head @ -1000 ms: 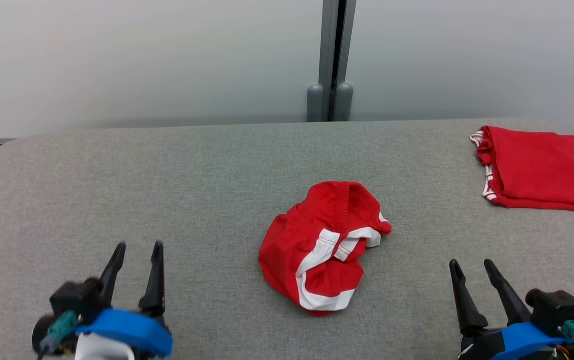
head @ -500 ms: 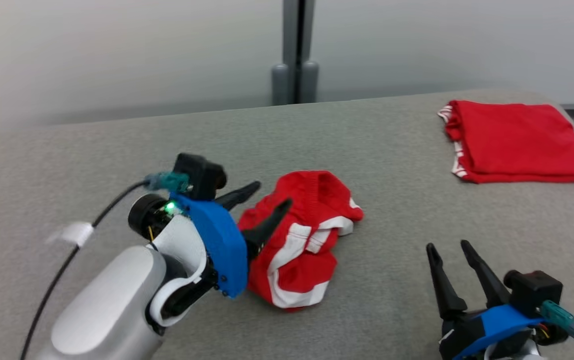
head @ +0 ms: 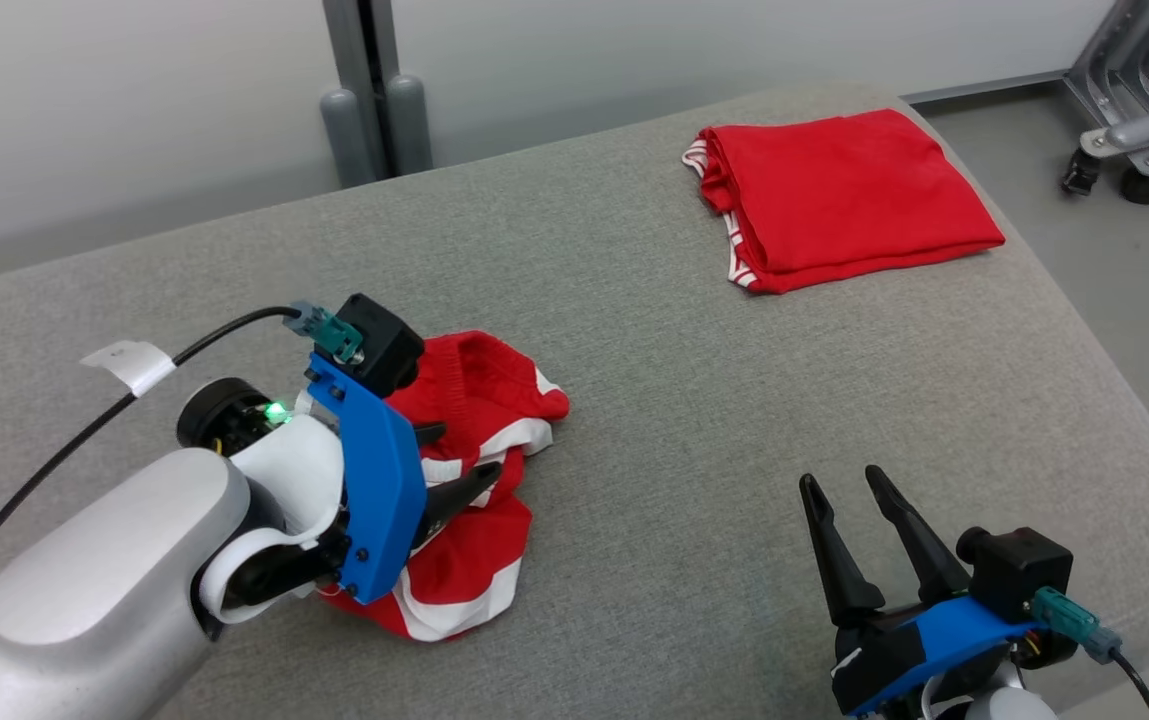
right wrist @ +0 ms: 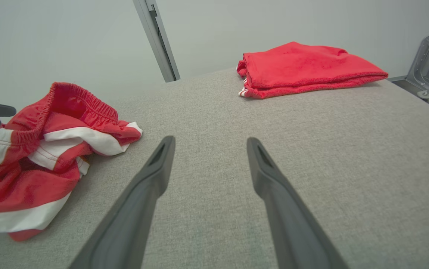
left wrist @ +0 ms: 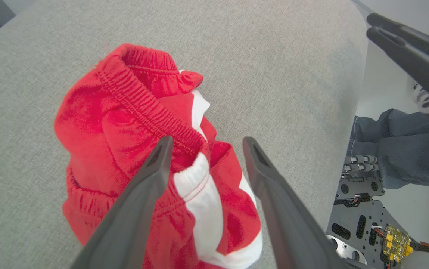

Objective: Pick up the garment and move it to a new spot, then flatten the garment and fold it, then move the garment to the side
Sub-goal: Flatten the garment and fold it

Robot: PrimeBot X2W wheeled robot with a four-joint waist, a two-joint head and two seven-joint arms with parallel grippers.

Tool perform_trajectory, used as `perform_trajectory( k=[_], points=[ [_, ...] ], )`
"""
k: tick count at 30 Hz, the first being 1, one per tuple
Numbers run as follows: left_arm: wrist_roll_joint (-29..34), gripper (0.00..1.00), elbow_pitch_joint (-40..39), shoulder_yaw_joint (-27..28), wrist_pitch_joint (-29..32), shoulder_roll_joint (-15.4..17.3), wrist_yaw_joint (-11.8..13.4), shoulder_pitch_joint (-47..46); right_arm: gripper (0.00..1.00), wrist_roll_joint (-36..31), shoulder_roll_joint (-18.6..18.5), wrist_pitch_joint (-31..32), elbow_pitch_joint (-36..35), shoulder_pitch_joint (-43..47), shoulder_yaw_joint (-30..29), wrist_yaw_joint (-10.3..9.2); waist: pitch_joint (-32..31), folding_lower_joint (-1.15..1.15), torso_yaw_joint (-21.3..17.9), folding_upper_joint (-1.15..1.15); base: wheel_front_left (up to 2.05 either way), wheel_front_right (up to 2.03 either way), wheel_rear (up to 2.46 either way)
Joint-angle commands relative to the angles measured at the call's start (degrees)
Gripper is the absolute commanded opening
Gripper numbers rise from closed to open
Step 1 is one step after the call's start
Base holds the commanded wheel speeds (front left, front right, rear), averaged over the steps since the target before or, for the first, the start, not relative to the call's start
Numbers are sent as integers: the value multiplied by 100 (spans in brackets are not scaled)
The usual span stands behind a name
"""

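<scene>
The garment is a crumpled pair of red shorts with white stripes, lying left of centre on the grey padded table. My left gripper is open and points down into the garment, one finger on each side of its bunched middle. In the left wrist view the gripper straddles the elastic waistband and a white stripe of the garment, and nothing is pinched. My right gripper hovers open and empty near the table's front right. In the right wrist view the gripper has the garment to its left.
A folded red garment lies at the table's far right corner. Beyond the table's right edge are the floor and a metal stand on casters. A person's leg in jeans is beside the table.
The head camera has turned, shifting the whole scene left. My left arm swung from the lower left over the garment with its fingers open. The right gripper moved only a little.
</scene>
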Motion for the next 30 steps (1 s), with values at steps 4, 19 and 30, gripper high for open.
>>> perform_trajectory(
  k=[4, 19, 30],
  points=[
    [-123, 100, 279, -408, 350, 255, -6, -235, 100, 90, 13, -162, 160, -174, 90, 3, 75, -1, -258, -1, 0, 0, 0],
    [-428, 0, 270, -866, 380, 101, -6, -607, 100, 201, 22, -345, 362, -271, 37, 3, 73, -1, -171, -1, 0, 0, 0],
    [-994, 0, 204, 637, -2817, -1082, -6, -1332, 100, 145, 18, -304, 391, -303, 22, 3, -159, -1, 202, -1, 0, 0, 0]
  ],
)
